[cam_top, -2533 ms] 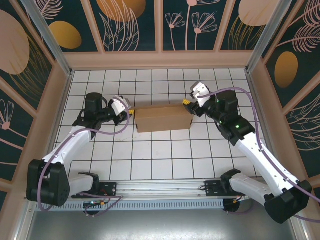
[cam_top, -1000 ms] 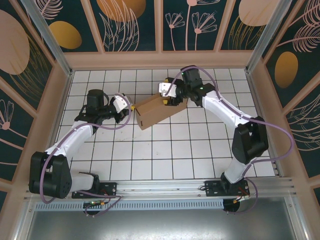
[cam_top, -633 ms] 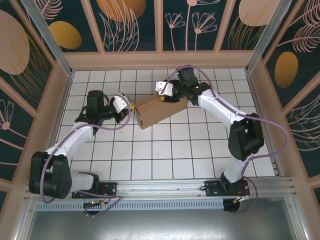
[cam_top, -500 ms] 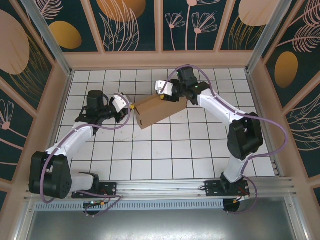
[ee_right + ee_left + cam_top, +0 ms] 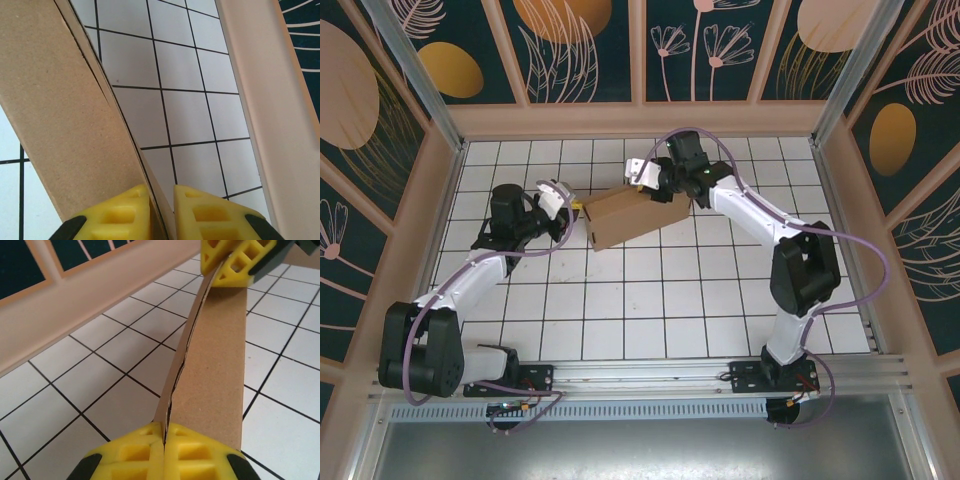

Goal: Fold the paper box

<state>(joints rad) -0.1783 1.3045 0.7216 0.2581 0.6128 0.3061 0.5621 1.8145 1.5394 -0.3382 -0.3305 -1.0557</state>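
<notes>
Here the left gripper (image 5: 164,436) clamps the paper box (image 5: 220,365); right gripper (image 5: 161,200) seemingly pinches it

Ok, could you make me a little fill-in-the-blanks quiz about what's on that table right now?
1. The cardboard box is plain ____ in colour.
2. The left hand pinches the box's edge between fingers coloured ____.
3. Counting the right hand at its other edge, the box has ____ hands on it.
4. The table has white squares outlined in ____.

Missing words: brown; yellow; two; black.
</notes>
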